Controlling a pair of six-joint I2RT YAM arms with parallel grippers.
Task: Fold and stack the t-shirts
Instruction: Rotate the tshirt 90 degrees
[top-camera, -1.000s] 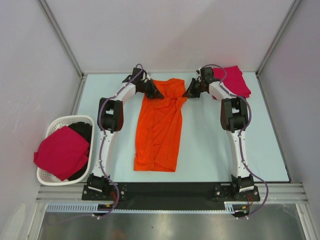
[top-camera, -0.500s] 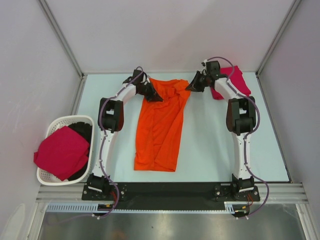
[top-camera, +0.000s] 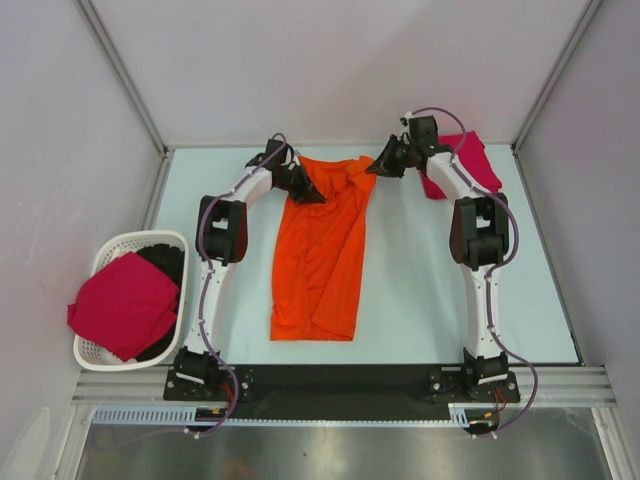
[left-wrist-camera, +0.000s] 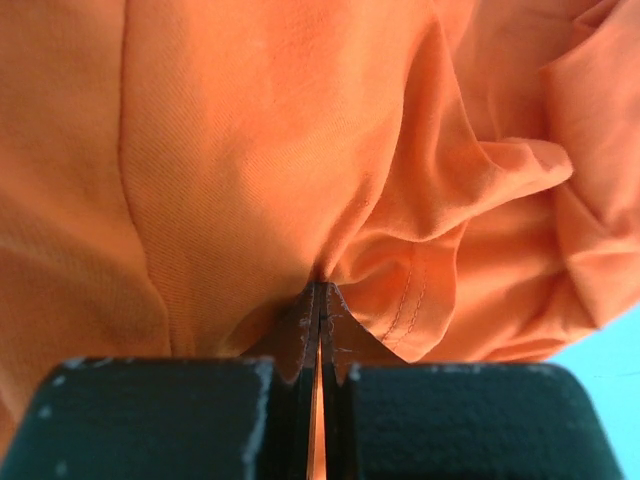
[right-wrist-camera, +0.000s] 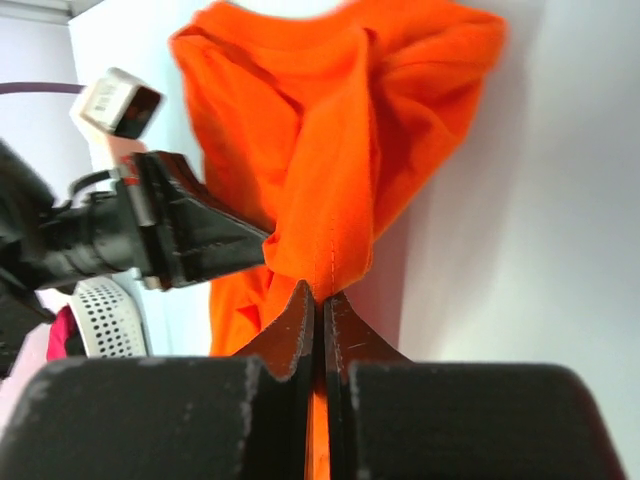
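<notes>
An orange t-shirt (top-camera: 320, 250) lies lengthwise down the middle of the table, its far end bunched and lifted. My left gripper (top-camera: 312, 190) is shut on the far left part of that end, with orange cloth (left-wrist-camera: 250, 180) pinched between its jaws. My right gripper (top-camera: 375, 170) is shut on the far right corner, a seam of the shirt (right-wrist-camera: 330, 150) caught between its fingertips. A folded crimson-pink t-shirt (top-camera: 470, 160) lies at the far right of the table behind the right arm. Another crimson-pink t-shirt (top-camera: 125, 302) lies over the basket.
A white slatted basket (top-camera: 105, 262) stands off the table's left edge, with dark cloth (top-camera: 165, 265) under the pink shirt. The white enclosure walls close in at the back and both sides. The arm bases sit on the black rail (top-camera: 340, 382) at the near edge.
My right gripper has lifted and swung back with its corner of the orange shirt, bunching the far end. The shirt's near hem has crept slightly away from the rail. The left gripper has stayed put.
</notes>
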